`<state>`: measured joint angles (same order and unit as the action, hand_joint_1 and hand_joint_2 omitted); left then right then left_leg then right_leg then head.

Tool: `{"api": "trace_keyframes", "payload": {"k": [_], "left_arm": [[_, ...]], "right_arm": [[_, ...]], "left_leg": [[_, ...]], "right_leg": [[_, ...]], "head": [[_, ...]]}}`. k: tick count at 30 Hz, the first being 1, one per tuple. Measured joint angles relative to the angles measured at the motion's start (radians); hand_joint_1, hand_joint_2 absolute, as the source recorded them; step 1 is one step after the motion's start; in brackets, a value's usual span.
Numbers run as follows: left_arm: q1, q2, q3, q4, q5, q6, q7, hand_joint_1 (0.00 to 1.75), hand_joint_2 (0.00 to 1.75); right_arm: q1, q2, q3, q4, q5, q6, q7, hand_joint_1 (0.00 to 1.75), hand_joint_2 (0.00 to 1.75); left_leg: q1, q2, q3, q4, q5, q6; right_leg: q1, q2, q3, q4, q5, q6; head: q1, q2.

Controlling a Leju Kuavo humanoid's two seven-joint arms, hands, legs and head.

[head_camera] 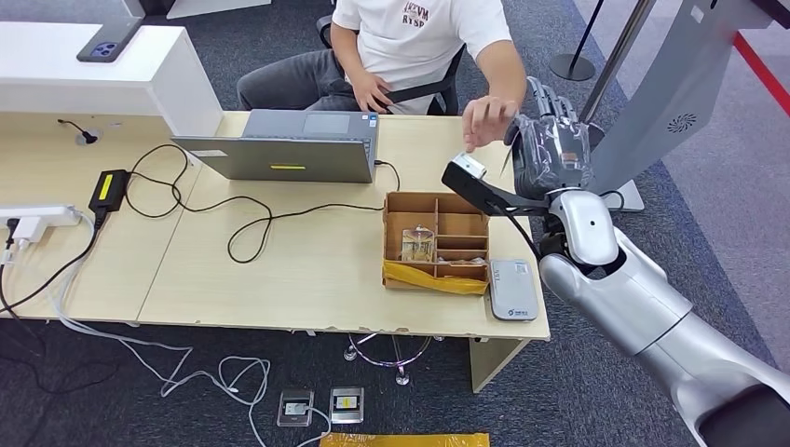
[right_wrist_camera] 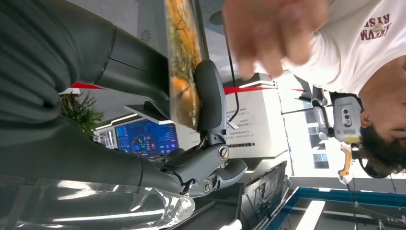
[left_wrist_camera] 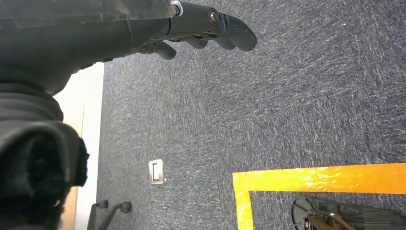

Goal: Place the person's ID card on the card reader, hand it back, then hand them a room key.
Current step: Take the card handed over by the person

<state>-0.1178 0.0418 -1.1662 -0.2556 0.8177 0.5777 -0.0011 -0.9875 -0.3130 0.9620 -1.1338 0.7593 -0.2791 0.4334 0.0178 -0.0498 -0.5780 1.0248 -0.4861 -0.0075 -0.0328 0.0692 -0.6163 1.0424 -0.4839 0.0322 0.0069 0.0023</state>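
My right hand (head_camera: 550, 140) is raised beyond the table's far right corner. It pinches a thin card (right_wrist_camera: 182, 67) with an orange printed face between thumb (right_wrist_camera: 209, 96) and fingers (right_wrist_camera: 139, 62); the right wrist view shows it edge-on. The seated person's hand (head_camera: 489, 119) reaches toward it, blurred and just off the card's free end (right_wrist_camera: 275, 33). The grey-white card reader (head_camera: 513, 289) lies on the table's front right corner. My left hand (left_wrist_camera: 210, 24) hangs over the carpet, its fingers loosely stretched and holding nothing.
A cardboard compartment box (head_camera: 436, 240) with small items and a yellow strip stands left of the reader. A laptop (head_camera: 298, 149) and black cables (head_camera: 242, 214) lie mid-table. A power strip (head_camera: 37, 219) sits far left. A kiosk stand (head_camera: 671, 102) rises behind my right hand.
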Motion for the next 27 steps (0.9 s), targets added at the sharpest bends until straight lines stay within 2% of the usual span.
{"api": "trace_keyframes", "payload": {"k": [12, 27], "left_arm": [[0.001, -0.001, 0.0, 0.0, 0.013, 0.011, -0.001, 0.0, 0.0], [0.002, -0.002, 0.0, 0.0, 0.035, 0.015, 0.012, 0.0, 0.0]], "right_arm": [[0.026, -0.005, -0.008, 0.014, -0.041, -0.02, -0.003, 1.75, 1.75], [0.129, -0.079, -0.056, 0.018, -0.12, -0.051, 0.024, 1.75, 1.75]], "left_leg": [[0.0, 0.0, 0.0, 0.0, 0.0, 0.0], [0.0, -0.001, 0.0, 0.0, 0.0, 0.0]], "right_leg": [[0.0, 0.0, 0.0, 0.0, 0.0, 0.0], [0.0, 0.0, 0.0, -0.001, 0.0, 0.0]], "head": [[0.0, 0.0], [0.0, 0.0]]}}
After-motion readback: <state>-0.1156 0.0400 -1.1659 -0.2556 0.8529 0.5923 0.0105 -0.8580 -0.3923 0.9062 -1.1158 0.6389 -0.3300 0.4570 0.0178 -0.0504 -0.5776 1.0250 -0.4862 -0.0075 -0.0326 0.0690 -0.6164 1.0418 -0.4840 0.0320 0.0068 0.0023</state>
